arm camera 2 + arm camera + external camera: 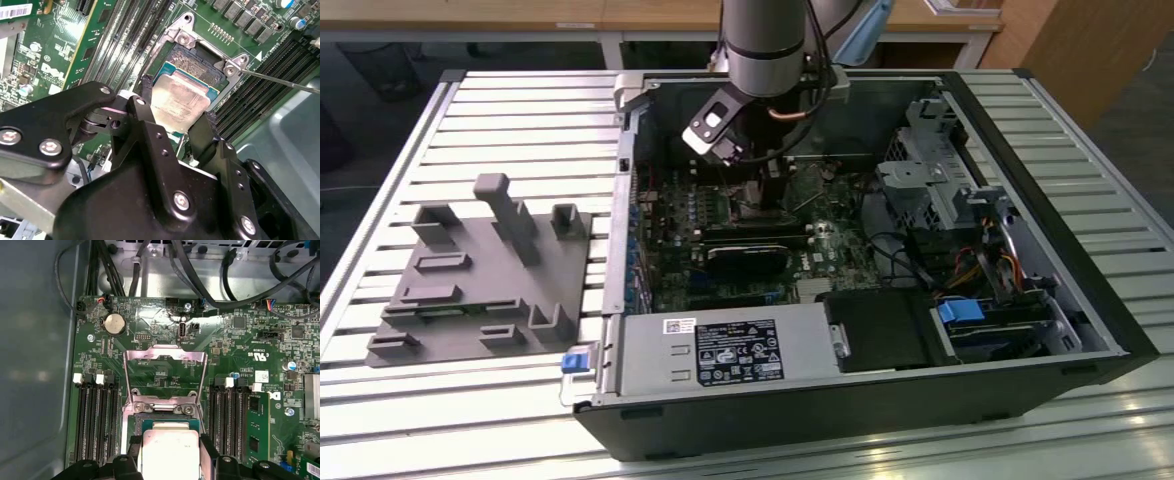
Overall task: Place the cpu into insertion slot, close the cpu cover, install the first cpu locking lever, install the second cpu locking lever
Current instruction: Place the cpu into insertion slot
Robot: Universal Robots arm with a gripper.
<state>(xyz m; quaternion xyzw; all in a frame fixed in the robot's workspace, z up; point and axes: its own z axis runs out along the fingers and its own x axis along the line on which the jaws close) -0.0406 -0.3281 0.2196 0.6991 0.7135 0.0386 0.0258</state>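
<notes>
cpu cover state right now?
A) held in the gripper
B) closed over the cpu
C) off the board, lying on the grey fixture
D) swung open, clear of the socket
D: in the first wrist view the cpu cover is swung back from the insertion slot, green board showing through its window, while the gripper holds the cpu at the slot.

The exterior view looks steeply down from high up onto the open computer case (787, 420) on the slatted table (494, 110), taking in all of it. Both wrist views sit close over the circuit board (225, 340), facing it from different angles past the gripper (177, 97), sharing the cpu (182, 102).
</notes>
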